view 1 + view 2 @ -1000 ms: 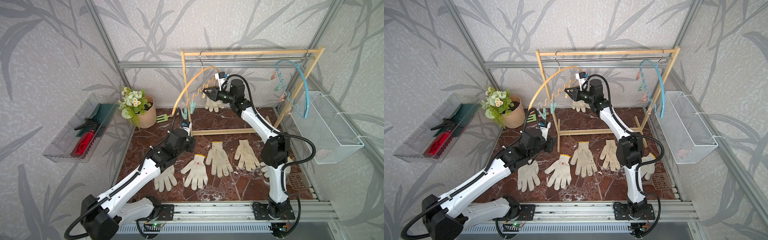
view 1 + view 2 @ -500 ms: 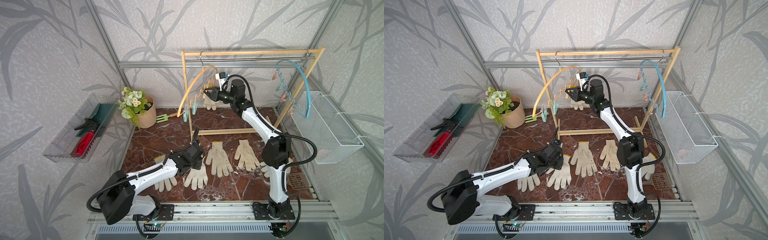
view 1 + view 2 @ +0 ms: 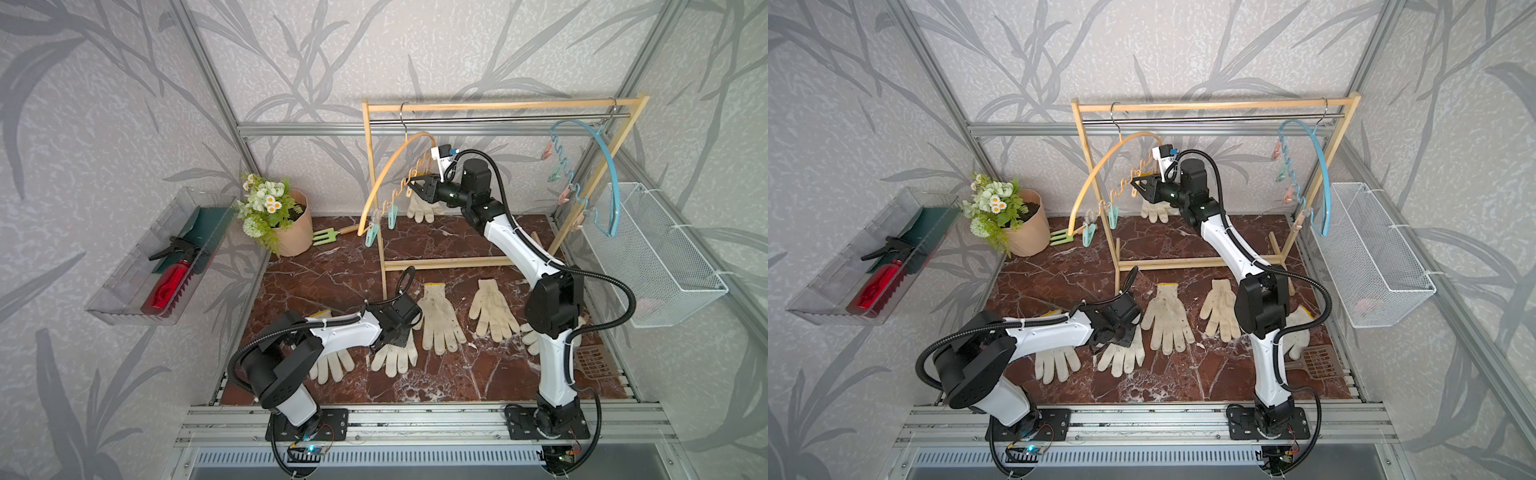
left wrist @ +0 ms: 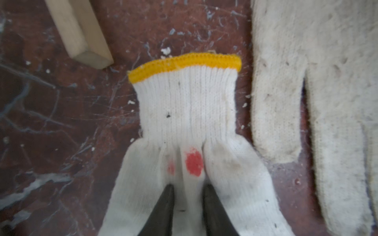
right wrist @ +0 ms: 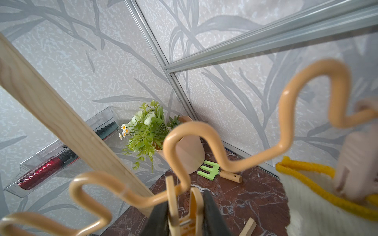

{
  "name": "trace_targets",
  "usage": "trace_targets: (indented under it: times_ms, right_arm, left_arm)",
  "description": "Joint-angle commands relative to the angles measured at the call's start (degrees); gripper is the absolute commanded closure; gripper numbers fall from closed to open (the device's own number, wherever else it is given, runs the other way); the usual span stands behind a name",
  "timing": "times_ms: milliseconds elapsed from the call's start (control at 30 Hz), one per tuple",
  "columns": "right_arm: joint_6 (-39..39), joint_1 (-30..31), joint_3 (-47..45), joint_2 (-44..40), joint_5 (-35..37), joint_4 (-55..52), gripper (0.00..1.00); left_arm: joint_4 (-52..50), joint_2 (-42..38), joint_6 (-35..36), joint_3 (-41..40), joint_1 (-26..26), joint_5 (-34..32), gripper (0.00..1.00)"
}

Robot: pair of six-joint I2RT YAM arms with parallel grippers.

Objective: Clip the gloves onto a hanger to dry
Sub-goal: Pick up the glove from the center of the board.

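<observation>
Down the left wrist camera I am seeing the left gripper (image 4: 188, 189) bearing down on a glove (image 4: 188, 106). Its two black fingers are closing on a ridge of white knit between them, just below a red spot, so I am reading it as not yet clenched on that fabric. The yellow-trimmed cuff is pointing toward the top of that frame, and the centre glove (image 4: 286, 92) is lying just beside it along the right edge.

In both top views that glove is lying flat on the marble table (image 3: 332, 270) at lower centre. The far-left glove (image 3: 332, 365) is sitting to its left, partly under the arm. The right-hand glove (image 3: 492, 307) is lying beyond the centre glove. A fifth glove (image 3: 528, 338) is showing only partly from behind the right arm.

The right gripper (image 5: 184, 202) is reaching up at the middle of the top views, inside the wooden rack (image 3: 498, 106). Through its wrist camera I am seeing it clamping an orange clip (image 5: 196, 206) that is hanging from the wavy wire of the orange hanger (image 5: 286, 118). Near it, at the right edge of that frame, a pale clip (image 5: 356, 159) is gripping the yellow cuff of the hung glove (image 3: 419, 210), which is dangling fingers-down behind the gripper.
</observation>
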Motion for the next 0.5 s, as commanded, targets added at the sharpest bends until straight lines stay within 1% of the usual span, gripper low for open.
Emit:
trace_targets:
  times_ms: [0,67,267,467]
  right_arm:
    - [-0.33,0.31,-0.59,-3.44,-0.30,1.35,0.74]
    - [-0.32,0.24,-0.65,-3.40,-0.30,1.48,0.74]
    - [-0.06,0.29,-0.67,-3.49,-0.21,1.84,0.74]
    - [-0.05,0.30,-1.13,-3.96,-0.30,1.96,0.73]
  left_arm:
    - [-1.94,0.51,-1.15,-0.48,-0.35,-0.04,0.95]
    - [-1.28,-2.01,-1.04,-0.58,-0.59,-0.96,1.00]
    - [1.51,-11.54,1.61,-0.13,-2.21,-6.46,1.00]
    - [9.77,-18.75,5.31,-1.01,-2.79,-10.31,1.00]
